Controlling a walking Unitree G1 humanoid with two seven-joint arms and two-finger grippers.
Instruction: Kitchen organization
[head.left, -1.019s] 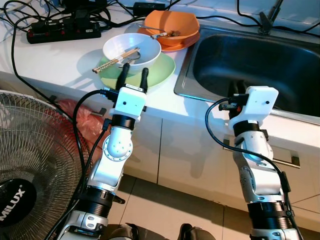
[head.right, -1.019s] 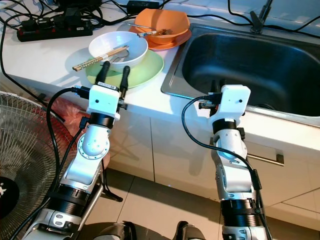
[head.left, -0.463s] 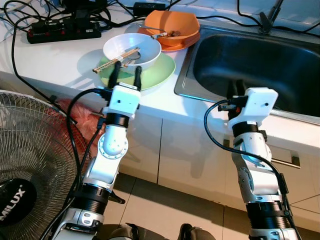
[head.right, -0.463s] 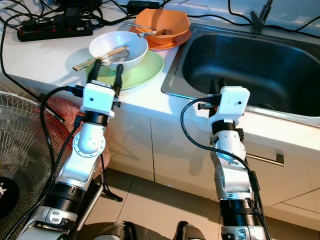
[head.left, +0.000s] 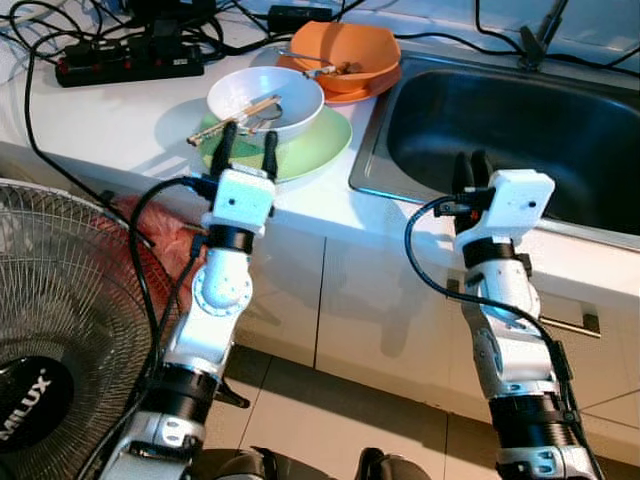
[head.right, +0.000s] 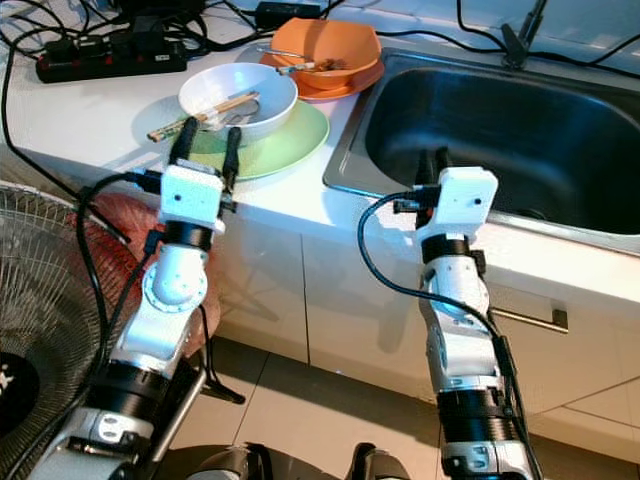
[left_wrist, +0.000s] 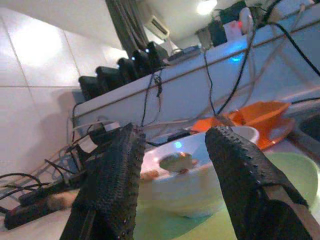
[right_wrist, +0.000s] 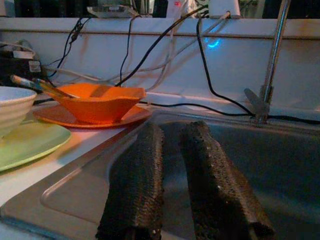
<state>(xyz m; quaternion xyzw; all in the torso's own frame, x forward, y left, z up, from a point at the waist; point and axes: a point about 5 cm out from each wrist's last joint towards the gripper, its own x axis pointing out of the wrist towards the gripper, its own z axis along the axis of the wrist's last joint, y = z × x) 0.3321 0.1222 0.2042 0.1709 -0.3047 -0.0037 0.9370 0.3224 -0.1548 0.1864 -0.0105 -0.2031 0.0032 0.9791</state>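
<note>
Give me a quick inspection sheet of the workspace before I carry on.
Surface: white countertop, steel sink set into it.
Job's things: white bowl holding chopsticks, standing on green plate; orange bowl on orange plate.
Clutter: red plastic bag by the fan, cables on the counter.
Grippers: left gripper open at the green plate's edge; right gripper at the sink's front rim, fingers nearly together.
Cables: power strip and loose black cables on the counter.
Surroundings: fan, cabinet doors, tiled floor.

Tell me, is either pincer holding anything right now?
No. The left pincer is open before the white bowl; the right pincer, nearly closed, is empty at the sink.
</note>
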